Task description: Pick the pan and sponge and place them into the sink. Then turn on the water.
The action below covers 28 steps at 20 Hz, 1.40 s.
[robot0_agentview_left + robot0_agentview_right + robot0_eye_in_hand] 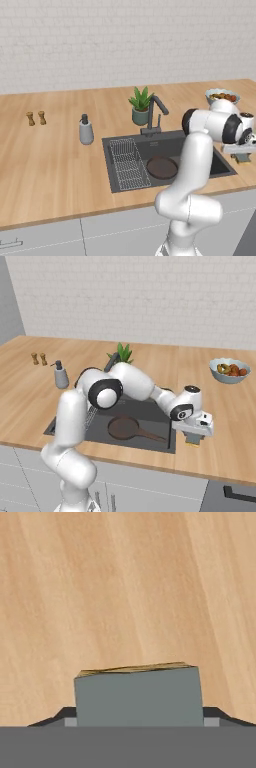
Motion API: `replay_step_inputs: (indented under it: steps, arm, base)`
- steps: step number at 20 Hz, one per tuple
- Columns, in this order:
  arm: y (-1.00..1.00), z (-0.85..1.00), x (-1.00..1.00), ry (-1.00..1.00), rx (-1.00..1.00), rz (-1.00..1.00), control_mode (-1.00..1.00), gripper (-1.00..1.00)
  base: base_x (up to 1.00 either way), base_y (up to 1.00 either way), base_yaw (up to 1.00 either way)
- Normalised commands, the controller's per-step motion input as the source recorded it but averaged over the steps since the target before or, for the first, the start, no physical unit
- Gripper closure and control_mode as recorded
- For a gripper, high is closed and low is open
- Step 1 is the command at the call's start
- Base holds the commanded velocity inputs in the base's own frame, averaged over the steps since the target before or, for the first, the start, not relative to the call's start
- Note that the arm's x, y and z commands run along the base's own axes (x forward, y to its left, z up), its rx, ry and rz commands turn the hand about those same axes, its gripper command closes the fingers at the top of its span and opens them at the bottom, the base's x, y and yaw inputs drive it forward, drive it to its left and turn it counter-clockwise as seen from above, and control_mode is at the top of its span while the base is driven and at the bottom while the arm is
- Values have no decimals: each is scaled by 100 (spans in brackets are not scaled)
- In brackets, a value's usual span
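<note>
1. I see the pan [125, 427] lying flat inside the sink [114, 167], beside the wire rack [127, 162].
2. My gripper [194, 440] is to the right of the sink, low over the counter [230, 421].
3. The sponge [139, 696] sits between its fingers, grey-green side toward the hand camera; the gripper is clamped on it.

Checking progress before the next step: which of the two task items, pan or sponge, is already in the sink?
The pan: it lies on the sink floor. The sponge sits between the end effector fingers, right of the basin.
</note>
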Motion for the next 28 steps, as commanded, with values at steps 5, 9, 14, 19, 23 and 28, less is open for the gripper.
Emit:
replay_step_inputs:
  steps: [5, 9, 14, 19, 23, 28]
  arm:
    - [75, -2, -46, -5, -6, 18, -100, 100]
    - [66, 27, -15, 0, -11, 46, -100, 100]
    - [27, 38, -19, -9, -2, 60, -100, 100]
    - [0, 40, -34, -6, 0, 62, -100, 100]
    - [1, 46, -38, 0, 0, 49, -100, 100]
    - [28, 56, -2, 3, 0, 39, -100, 100]
  base:
    - [0, 0, 0]
    - [0, 0, 0]
    - [0, 0, 0]
    - [0, 0, 0]
    - [0, 0, 0]
    - [0, 0, 0]
